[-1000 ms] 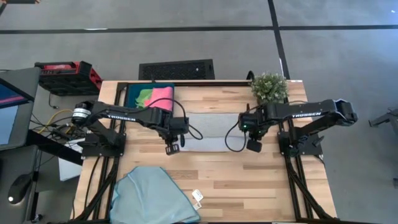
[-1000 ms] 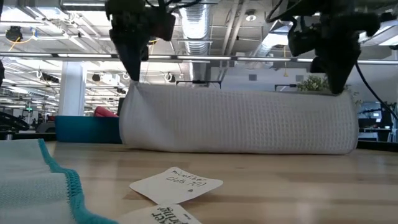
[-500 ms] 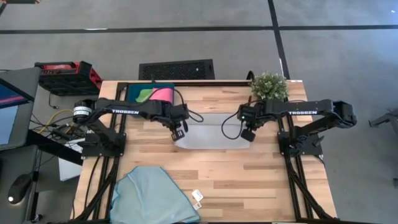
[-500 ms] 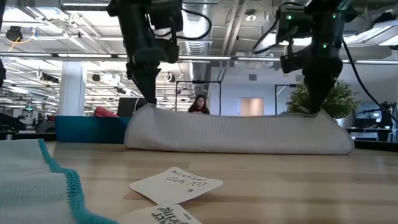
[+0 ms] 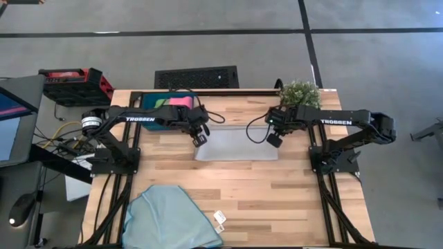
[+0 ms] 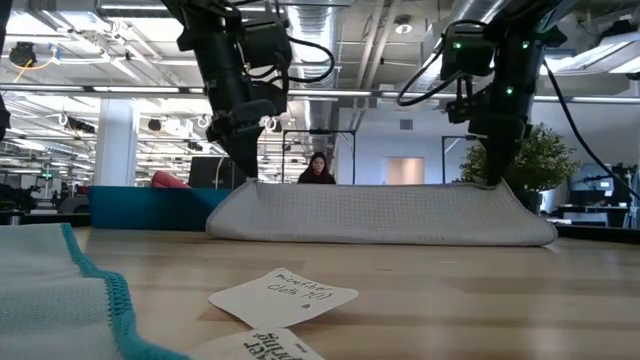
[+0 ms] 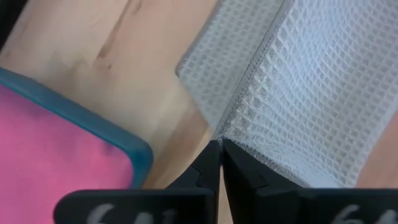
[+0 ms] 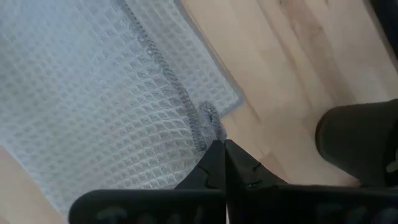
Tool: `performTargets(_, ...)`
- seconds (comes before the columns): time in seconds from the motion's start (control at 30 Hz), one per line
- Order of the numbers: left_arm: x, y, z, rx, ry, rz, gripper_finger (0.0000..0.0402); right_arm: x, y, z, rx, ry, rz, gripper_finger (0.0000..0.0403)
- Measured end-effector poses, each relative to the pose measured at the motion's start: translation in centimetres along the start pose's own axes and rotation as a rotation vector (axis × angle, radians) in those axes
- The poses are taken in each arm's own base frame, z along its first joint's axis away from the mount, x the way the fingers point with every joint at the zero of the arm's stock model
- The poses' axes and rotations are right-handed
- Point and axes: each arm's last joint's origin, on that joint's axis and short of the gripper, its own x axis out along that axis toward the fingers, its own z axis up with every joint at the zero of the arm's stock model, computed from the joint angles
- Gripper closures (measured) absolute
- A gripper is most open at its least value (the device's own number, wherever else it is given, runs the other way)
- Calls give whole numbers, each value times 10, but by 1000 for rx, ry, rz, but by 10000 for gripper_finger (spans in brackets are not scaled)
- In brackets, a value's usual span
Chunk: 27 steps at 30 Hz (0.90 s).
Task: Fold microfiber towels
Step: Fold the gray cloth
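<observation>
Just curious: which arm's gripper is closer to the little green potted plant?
Right. The right gripper sits just beside the small green potted plant; the left gripper is across the pale grey waffle-weave towel.

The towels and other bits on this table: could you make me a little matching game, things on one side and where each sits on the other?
Things:
1. grey towel
2. light blue towel
3. pink towel
4. potted plant

Places:
A. in the teal tray
B. far right corner of the table
C. near edge, partly hanging off
D. mid-table, pinched by the left gripper and right gripper

Pairs: 1-D, 2-C, 3-A, 4-B
</observation>
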Motion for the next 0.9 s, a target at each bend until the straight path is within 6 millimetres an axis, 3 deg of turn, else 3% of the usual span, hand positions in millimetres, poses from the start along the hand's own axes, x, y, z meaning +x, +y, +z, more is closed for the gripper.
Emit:
performTargets(0.3,1,8,7,-18,-50,5,372,0,-1,6,23,-59,13,341)
performTargets(0.63,1,11,8,-20,-72,80,293,0,1,7,9,-60,51,249)
performTargets(0.77,1,10,7,-31,-57,19,274,-3,11,3,-84,-22,259,223)
performTargets(0.9,1,2,6,5,-36,-114,269,-7,30,-7,-406,7,450,210)
